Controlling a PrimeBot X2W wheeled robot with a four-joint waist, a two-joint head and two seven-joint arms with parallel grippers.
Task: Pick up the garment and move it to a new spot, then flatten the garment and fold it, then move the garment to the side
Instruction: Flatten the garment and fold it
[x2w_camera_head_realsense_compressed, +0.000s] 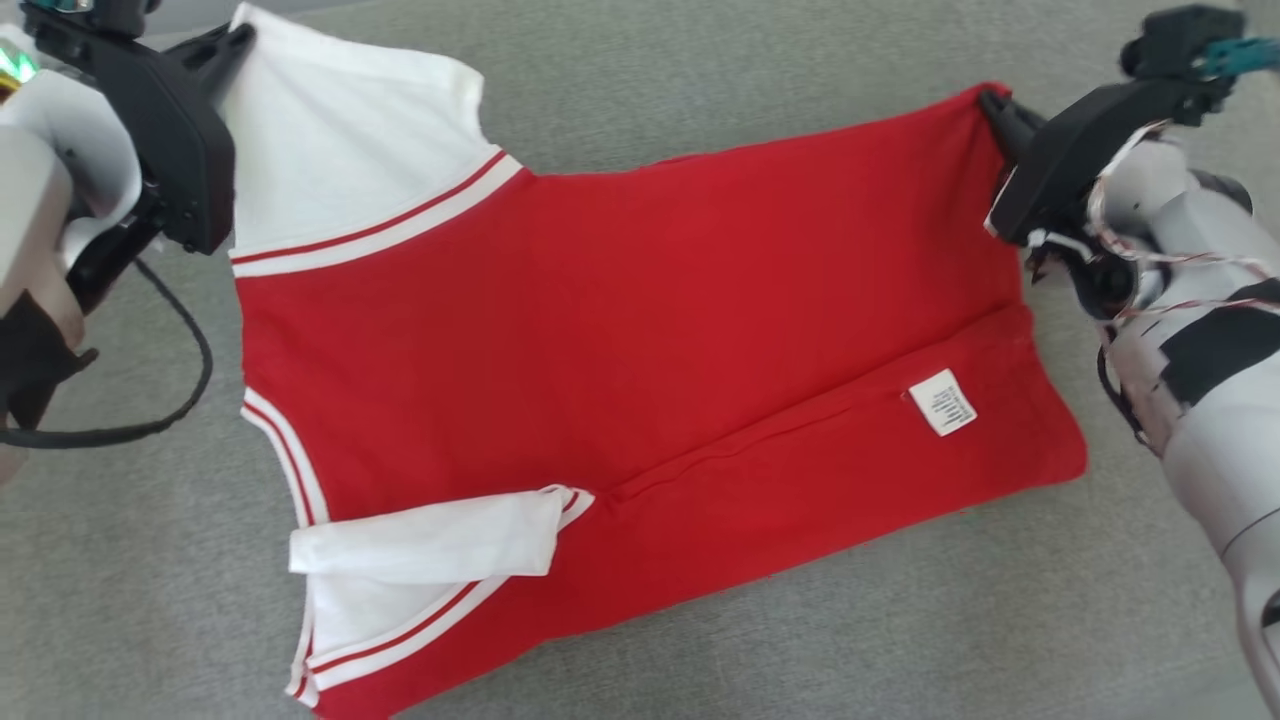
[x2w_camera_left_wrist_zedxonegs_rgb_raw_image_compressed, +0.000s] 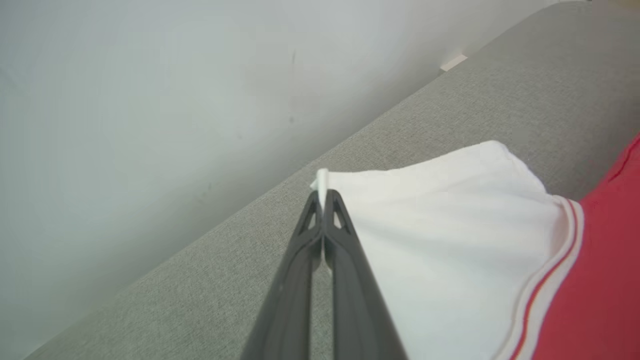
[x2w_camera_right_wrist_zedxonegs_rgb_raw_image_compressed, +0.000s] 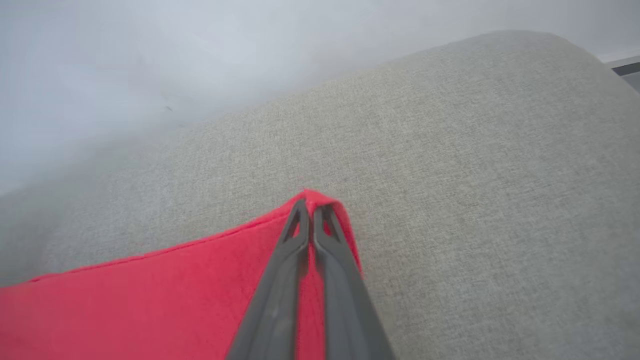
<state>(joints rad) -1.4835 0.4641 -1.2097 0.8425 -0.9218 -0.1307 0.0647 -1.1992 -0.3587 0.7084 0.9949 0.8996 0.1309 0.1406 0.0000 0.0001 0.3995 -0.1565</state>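
Between your left end effector (x2w_camera_left_wrist_zedxonegs_rgb_raw_image_compressed: 324, 192) and your right end effector (x2w_camera_right_wrist_zedxonegs_rgb_raw_image_compressed: 312, 202), the garment (x2w_camera_head_realsense_compressed: 620, 320) lies spread on the grey fabric surface (x2w_camera_head_realsense_compressed: 900, 620).
Your left end effector is pinched tight on the tip of a white sleeve (x2w_camera_left_wrist_zedxonegs_rgb_raw_image_compressed: 450, 210), and your right end effector is clamped on a red corner of the body. A white label (x2w_camera_head_realsense_compressed: 942, 402) sits nearer the right end effector, and a second white sleeve (x2w_camera_head_realsense_compressed: 430, 545) lies folded over the body, well apart from both.

The garment (x2w_camera_head_realsense_compressed: 620, 330) is soft, matt knitted cloth. Its label (x2w_camera_head_realsense_compressed: 942, 402) appears smooth and thin. The grey surface (x2w_camera_head_realsense_compressed: 900, 640) is coarse-textured woven cloth. Left gripper (x2w_camera_left_wrist_zedxonegs_rgb_raw_image_compressed: 324, 197) and right gripper (x2w_camera_right_wrist_zedxonegs_rgb_raw_image_compressed: 312, 206) fingers: matt dark plastic.
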